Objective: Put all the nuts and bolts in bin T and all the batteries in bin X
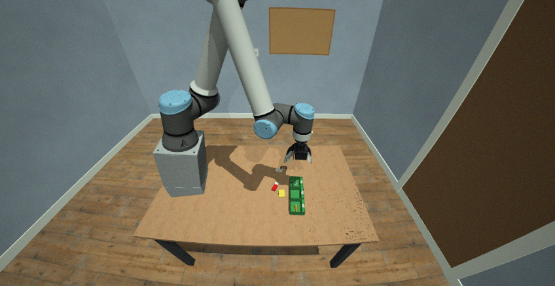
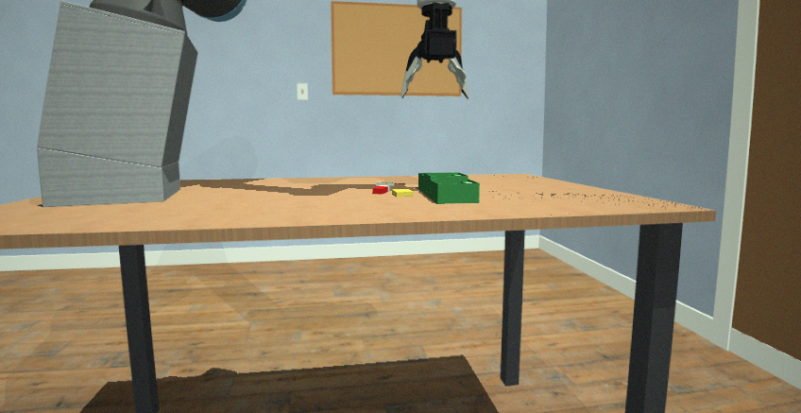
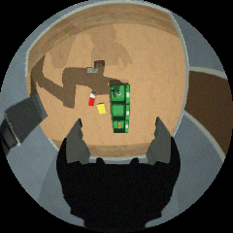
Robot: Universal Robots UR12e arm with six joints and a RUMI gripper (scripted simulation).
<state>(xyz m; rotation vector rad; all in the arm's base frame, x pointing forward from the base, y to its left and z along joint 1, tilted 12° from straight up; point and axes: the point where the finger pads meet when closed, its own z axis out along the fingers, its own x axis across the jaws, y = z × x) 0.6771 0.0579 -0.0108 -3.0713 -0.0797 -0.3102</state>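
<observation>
My gripper (image 1: 298, 161) (image 2: 434, 95) (image 3: 117, 118) is open and empty, high above the table behind the bins. Three green bins stand upright in a row: the far bin (image 1: 292, 177) holds small dark grey pieces, the middle bin (image 1: 295, 194) (image 3: 117, 110) shows no contents, and the near bin (image 1: 297, 213) (image 2: 457, 192) holds an orange piece (image 1: 296, 207) (image 3: 119, 125), perhaps a battery. The letters on the white labels are too small to read.
Left of the bins lie a red-and-white object (image 1: 275, 186) (image 2: 380, 189) (image 3: 91, 100), a yellow block (image 1: 281, 193) (image 2: 402, 192) (image 3: 101, 108) and, farther back, a greyish object (image 1: 279, 169) (image 3: 92, 70) in the arm's shadow. The grey robot pedestal (image 1: 182, 174) is at the left.
</observation>
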